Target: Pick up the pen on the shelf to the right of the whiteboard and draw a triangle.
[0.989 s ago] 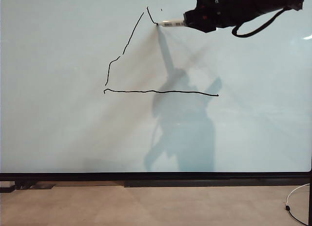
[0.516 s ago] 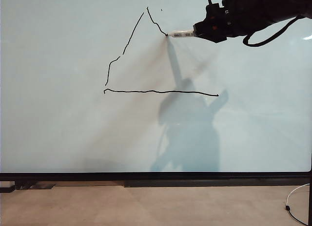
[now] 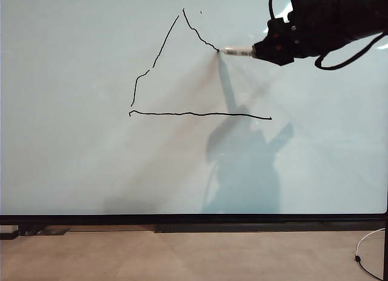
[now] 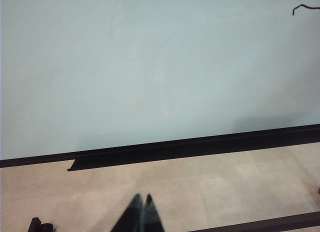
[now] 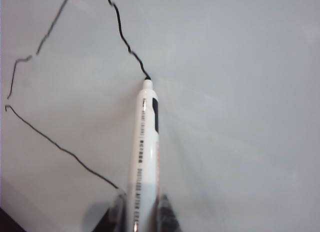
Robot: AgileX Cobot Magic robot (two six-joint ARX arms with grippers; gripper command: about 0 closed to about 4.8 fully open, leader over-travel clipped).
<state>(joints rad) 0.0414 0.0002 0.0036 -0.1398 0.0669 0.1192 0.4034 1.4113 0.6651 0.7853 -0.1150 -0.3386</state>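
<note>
Left gripper (image 4: 141, 212), black, two fingers pressed together with nothing between them, sits low over the pale beige floor (image 4: 210, 182), near the thin black bottom frame (image 4: 200, 146) of the board and well left of the drawing. The large glossy pale grey-white whiteboard (image 3: 73, 160) fills nearly the whole exterior view. On it, left of centre, the thin wobbly black-line triangle (image 3: 182, 114): base stroke runs roughly level, left side climbs in two broken pieces with a gap, apex open, right side only partly down from the top. That right stroke ends at the dark tip of the short slim white pen (image 3: 237, 51) with its black barcode-like label, lying about level, tip touching the board. Right gripper (image 3: 262, 51), black, upper right, jaws narrowed and clamped on the pen's rear end (image 5: 142, 157). A white cable (image 3: 367, 244) lies at far right on the floor.
</note>
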